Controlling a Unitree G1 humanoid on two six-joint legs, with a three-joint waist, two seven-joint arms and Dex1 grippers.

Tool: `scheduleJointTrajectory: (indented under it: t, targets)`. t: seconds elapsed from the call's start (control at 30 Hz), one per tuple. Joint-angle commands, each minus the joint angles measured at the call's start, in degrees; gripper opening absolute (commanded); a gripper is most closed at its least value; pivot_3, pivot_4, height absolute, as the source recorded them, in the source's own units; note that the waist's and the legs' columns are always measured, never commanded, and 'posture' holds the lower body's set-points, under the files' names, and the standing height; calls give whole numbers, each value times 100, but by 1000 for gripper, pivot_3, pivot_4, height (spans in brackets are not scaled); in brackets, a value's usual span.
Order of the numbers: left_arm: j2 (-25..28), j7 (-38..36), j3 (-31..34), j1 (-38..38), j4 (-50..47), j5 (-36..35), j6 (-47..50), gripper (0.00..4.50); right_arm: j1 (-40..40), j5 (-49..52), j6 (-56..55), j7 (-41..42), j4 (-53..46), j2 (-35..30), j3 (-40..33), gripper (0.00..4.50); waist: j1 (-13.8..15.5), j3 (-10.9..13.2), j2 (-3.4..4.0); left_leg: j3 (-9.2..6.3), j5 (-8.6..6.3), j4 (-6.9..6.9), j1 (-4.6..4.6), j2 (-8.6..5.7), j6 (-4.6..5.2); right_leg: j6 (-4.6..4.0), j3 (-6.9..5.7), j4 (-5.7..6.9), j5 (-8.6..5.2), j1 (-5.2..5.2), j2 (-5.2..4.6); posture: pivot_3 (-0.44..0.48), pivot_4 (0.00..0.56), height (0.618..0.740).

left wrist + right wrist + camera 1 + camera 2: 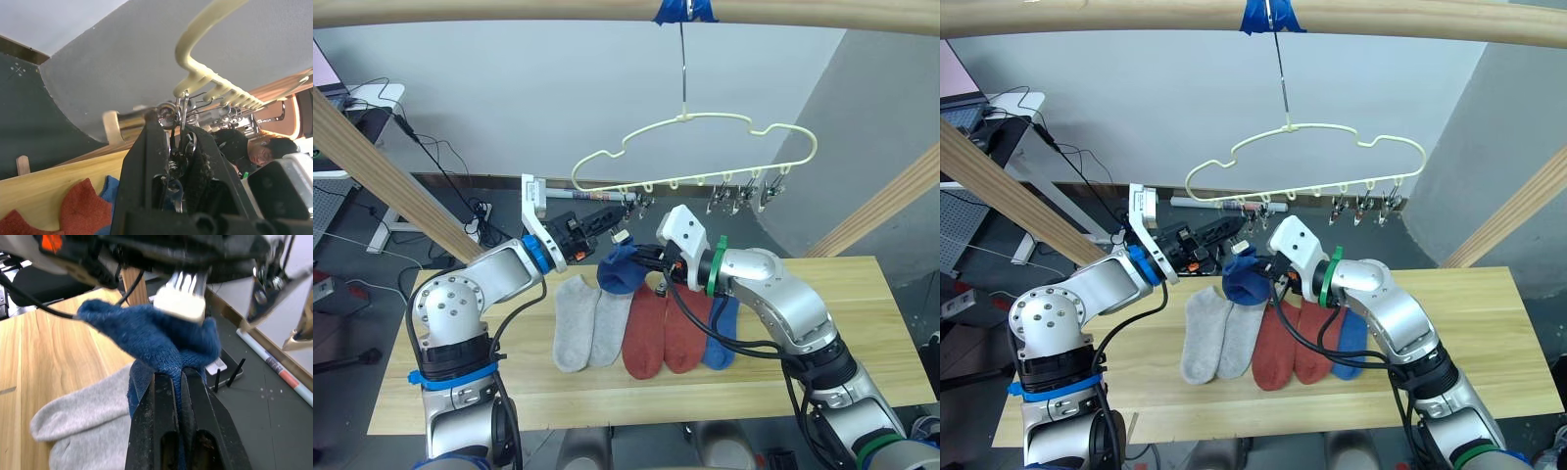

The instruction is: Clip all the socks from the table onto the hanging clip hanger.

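Note:
The pale yellow clip hanger (697,147) hangs by its hook from the top pole, with metal clips (736,196) along its bar. My left gripper (615,219) is raised to the bar's left end and shut on a clip (176,147). Just below it, my right gripper (642,258) is shut on a blue sock (156,340), holding it up above the table (862,323). Flat on the table lie two grey socks (583,318), two rust red socks (662,331) and another blue sock (721,335), side by side below my grippers.
Round wooden poles frame the space: one across the top (509,10), a diagonal on the left (382,176), another on the right (891,206). A desk with cables (372,98) stands far left. A person (264,149) is beyond the hanger's right end.

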Motion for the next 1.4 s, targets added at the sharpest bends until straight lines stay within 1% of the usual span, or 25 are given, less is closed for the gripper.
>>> scheduleJointTrajectory:
  t: [0.03,0.3,0.37,0.4,0.6,0.67,0.73,0.77,0.83,0.9,1.0,1.07,1.13,1.23,1.33,1.37,1.4]
  targets:
    - [94,-97,-24,29,-213,-133,-100,304,-76,-57,-134,16,-168,39,29,40,1,0,0,0,0,0,0,0,0,0,0,0,0,0,0,-97,272,740]
    - [334,-390,-280,232,-490,177,-394,304,-117,-103,-113,25,-174,96,-30,40,1,0,0,1,0,0,0,0,-1,0,0,0,0,-1,0,-92,261,740]
    - [335,-441,-269,263,-511,138,-473,1023,-134,-100,-104,34,-172,110,-58,0,2,0,0,0,1,0,0,1,-1,-1,0,1,0,-1,0,-92,262,740]
    - [333,-450,-264,267,-508,105,-492,1224,-140,-98,-103,34,-166,119,-67,0,2,0,0,0,1,0,0,1,-1,-1,0,1,0,-1,0,-92,260,740]
    - [393,-406,-254,251,-507,78,-577,3129,-132,-184,-214,-32,-19,261,-4,0,0,0,0,1,0,0,0,1,-1,-1,0,1,0,-1,0,-80,260,740]
    - [473,-373,-192,265,-535,27,-557,3680,-128,-234,-276,-67,72,325,11,0,2,-1,0,1,1,0,0,1,-1,-1,0,1,0,-2,0,-75,260,740]
    - [571,-322,-113,299,-601,-75,-514,4351,-137,-289,-354,-96,172,376,21,0,2,-1,0,1,1,0,0,1,-1,-1,0,2,1,-2,0,-68,261,740]
    - [655,-307,-82,337,-670,-123,-481,4471,-145,-317,-397,-109,223,396,24,0,0,0,0,1,1,0,0,1,-1,-1,0,3,1,-3,0,-64,262,740]
    - [823,-296,-45,427,-799,-200,-428,4471,-158,-360,-462,-119,295,425,23,0,-1,-1,0,2,1,-1,0,2,-1,-1,1,4,1,-4,0,-61,262,740]
    - [1216,-357,65,695,-1102,-255,-311,4471,-190,-405,-548,-116,412,476,13,0,-10,0,0,3,1,-2,1,3,-1,-1,1,4,1,-5,1,-54,263,740]
    - [1644,-393,127,1037,-1459,-338,-279,4500,-203,-389,-617,-100,536,553,-38,776,-8,0,0,7,0,-5,1,5,-1,-1,5,6,0,-10,1,-33,265,740]
    - [1818,-436,118,1217,-1638,-307,-328,4500,-204,-384,-655,-97,595,579,-49,1473,6,0,0,4,0,-4,0,6,-1,-2,2,6,0,-10,2,-27,263,740]
    - [1913,-460,96,1380,-1733,-119,-459,4500,-181,-399,-692,-103,639,580,-61,2187,29,-1,0,5,1,-3,1,4,-1,-2,3,10,0,-9,1,-24,264,740]
    - [2012,-580,-149,1516,-1843,643,-935,4500,-23,-393,-699,-37,561,419,-121,3267,72,-1,0,4,3,-1,1,4,-5,-2,3,14,1,-8,1,-25,264,740]
    - [1900,-583,-496,1442,-1932,1245,-1371,4500,279,-394,-708,68,278,-24,-274,4381,162,0,0,3,4,-2,2,3,-7,-2,2,16,1,-8,2,-30,265,740]
    - [1888,-633,-687,1472,-2023,1510,-1538,4500,391,-339,-666,115,136,-189,-363,4481,187,0,0,3,4,-2,0,2,-7,-2,2,15,1,-8,1,-30,265,740]
    - [1863,-669,-835,1510,-2095,1713,-1676,4500,481,-281,-625,157,15,-323,-436,4481,191,0,0,3,4,-1,-2,1,-7,-2,2,11,1,-7,1,-33,265,740]
